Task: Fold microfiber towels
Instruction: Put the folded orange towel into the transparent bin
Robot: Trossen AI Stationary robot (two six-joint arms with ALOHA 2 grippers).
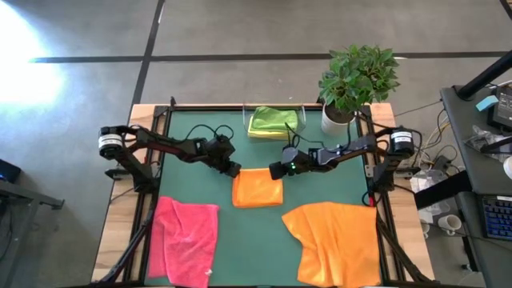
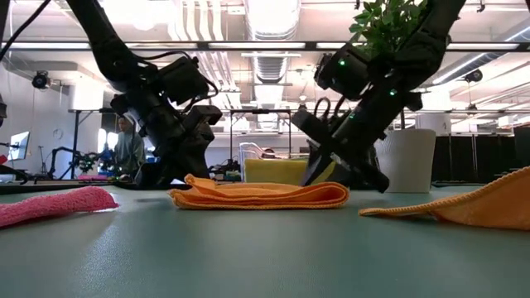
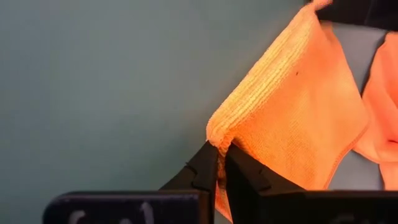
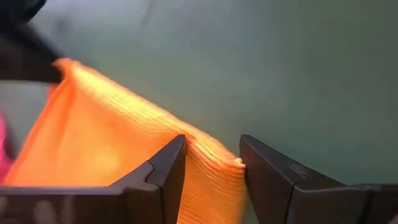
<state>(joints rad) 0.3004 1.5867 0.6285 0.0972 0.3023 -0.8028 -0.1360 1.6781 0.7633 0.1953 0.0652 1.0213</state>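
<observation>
The pink towel (image 1: 186, 240) and the spread orange towel (image 1: 340, 244) both run past the counter's (image 1: 200, 120) front edge, so their full outlines are cut off. The yellow and lime green towels (image 1: 273, 122) lie stacked at the back edge beside the potted plant (image 1: 356, 80), the lower one mostly covered. In the low view the arms hide much of that stack. The folded orange towel (image 1: 258, 189) lies at the counter's middle. The left tool (image 3: 219, 163) is pinched tight on its back left corner. The right tool (image 4: 211, 165) stands wide at the back right corner, its fingers straddling the folded edge without clamping it.
</observation>
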